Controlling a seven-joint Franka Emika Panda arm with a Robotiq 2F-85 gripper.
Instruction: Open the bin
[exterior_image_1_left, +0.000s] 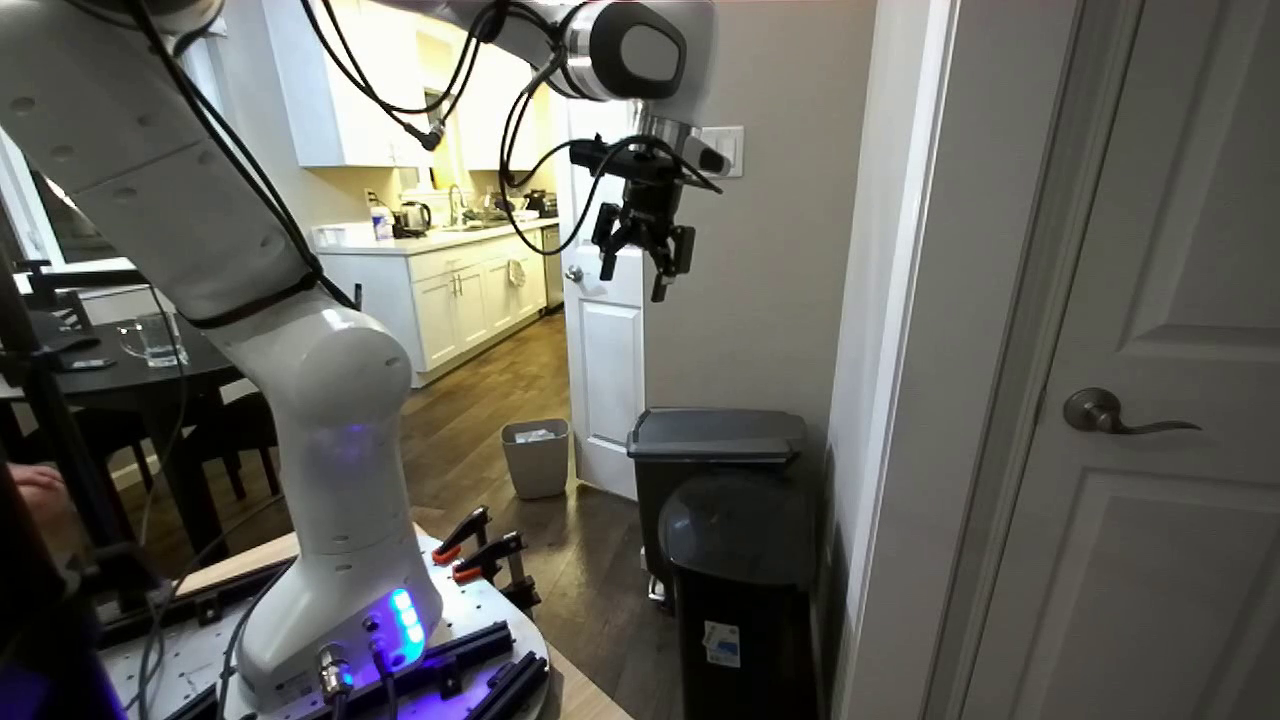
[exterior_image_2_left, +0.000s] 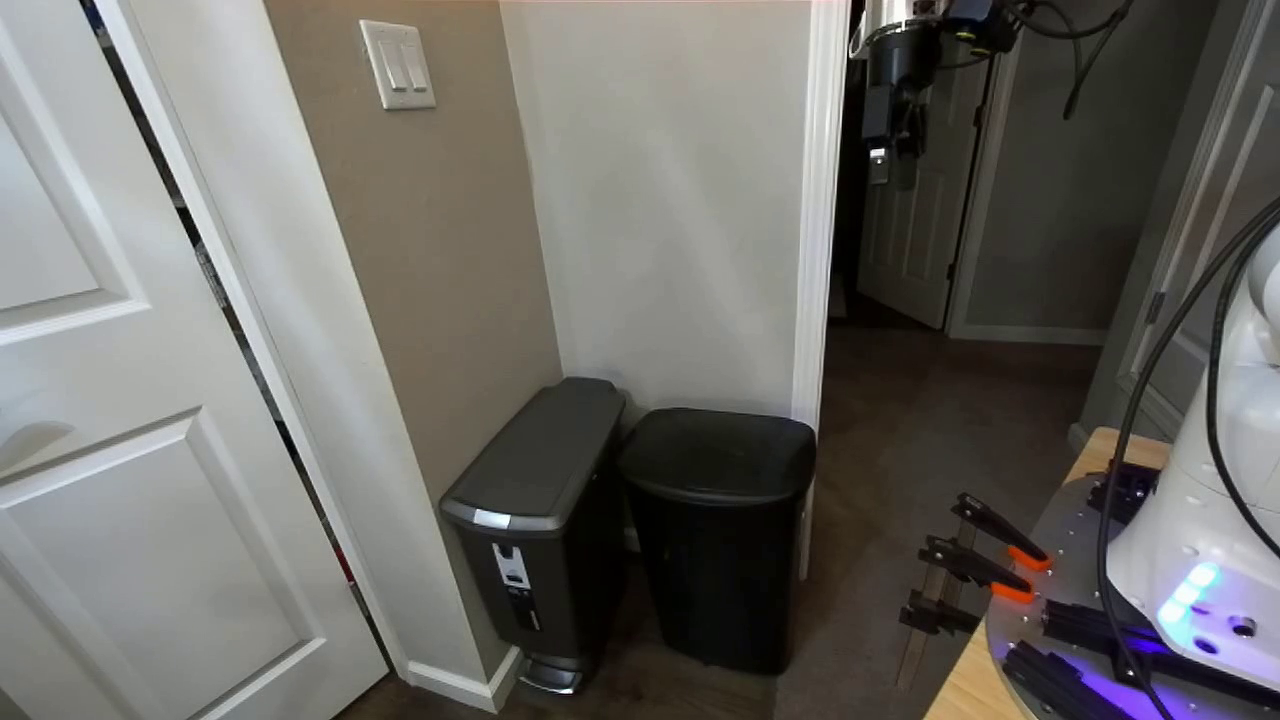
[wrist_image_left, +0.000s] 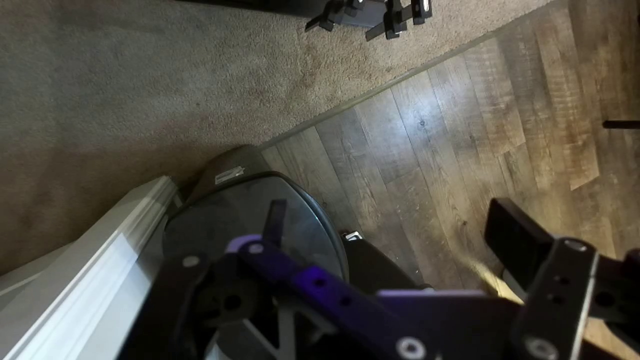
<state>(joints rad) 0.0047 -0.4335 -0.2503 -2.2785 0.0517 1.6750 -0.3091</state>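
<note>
In an exterior view, the tool (exterior_image_1_left: 633, 278) hangs high in the air, fingers (exterior_image_1_left: 608, 267) spread apart with nothing between them. Below, the bin (exterior_image_1_left: 690, 465) stands by the wall (exterior_image_1_left: 755, 330), its flat grey lid (exterior_image_1_left: 718, 430) down. A black bin (exterior_image_1_left: 745, 600) stands beside it, nearer the camera, so the wrong one could easily be picked.

In an exterior view, the bin sits in a corner with the wall just beside it; a careless sideways reach could knock the tool there. The lid looks smooth, so fingers may slip off; pressing down would probably just hold it closed. A pedal (exterior_image_2_left: 550, 677) shows at its foot.

In the wrist view, the tool appears to hide most of the bin, while the black bin's top shows past one finger; a straight descent would likely land there.
</note>
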